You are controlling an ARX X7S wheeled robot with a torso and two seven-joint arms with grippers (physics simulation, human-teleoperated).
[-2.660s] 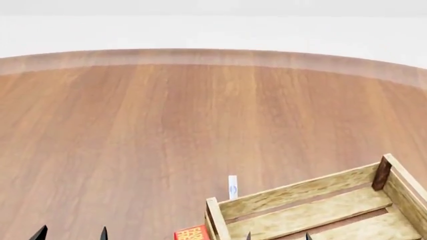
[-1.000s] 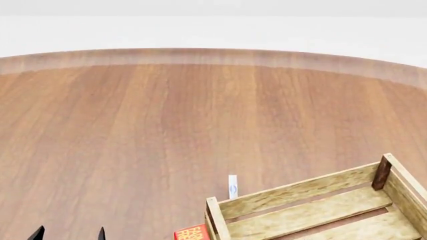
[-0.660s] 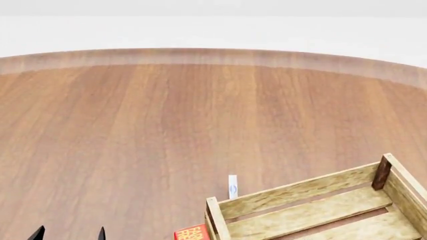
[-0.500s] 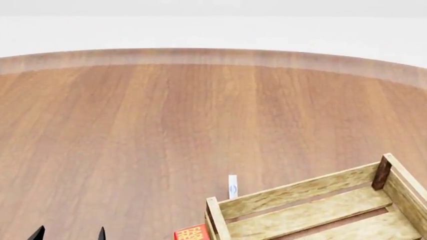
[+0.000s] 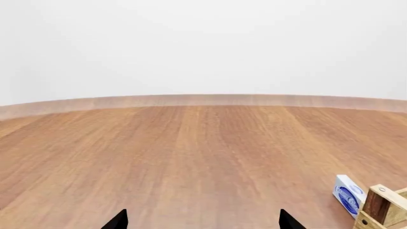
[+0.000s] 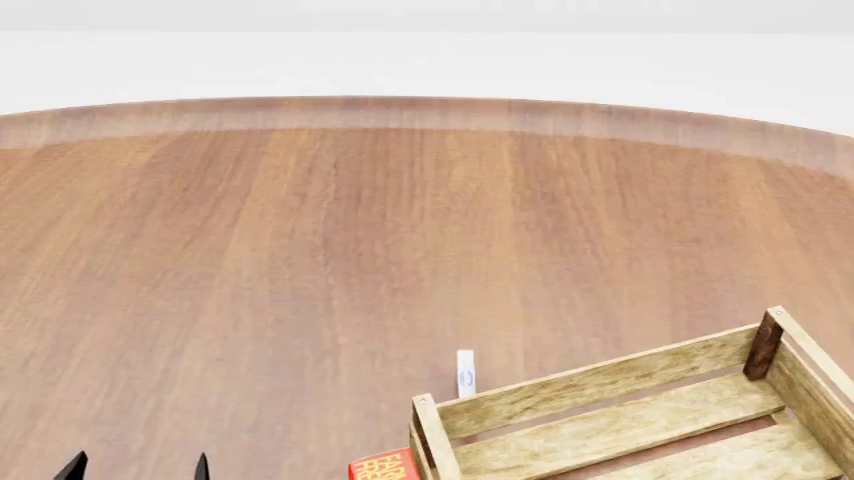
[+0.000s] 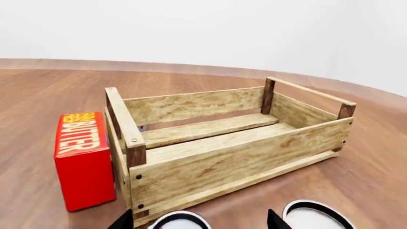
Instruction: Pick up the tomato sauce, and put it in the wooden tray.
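The tomato sauce's label shows in no view. Two round white tops with dark rims, one (image 7: 181,220) and the other (image 7: 318,214), peek in at the edge of the right wrist view; what they belong to I cannot tell. The first shows between the spread fingertips of my right gripper (image 7: 200,222), which is open and holds nothing. The wooden tray (image 7: 235,167) stands empty just beyond it, and also shows in the head view (image 6: 587,385). My left gripper (image 5: 203,222) is open over bare table, left of the tray (image 5: 380,207); only its tips (image 6: 138,468) show in the head view.
A red butter box (image 7: 83,157) stands against the tray's left end (image 6: 384,467). A small blue-and-white box (image 5: 348,195) stands behind the tray's far left corner (image 6: 466,374). The round wooden table (image 6: 334,250) stretches away to a curved far edge.
My right gripper's tips, seen at the head view's bottom edge 2.7 s ago, have left that view. The left tips shifted slightly to the left. Nothing has moved in the last second.
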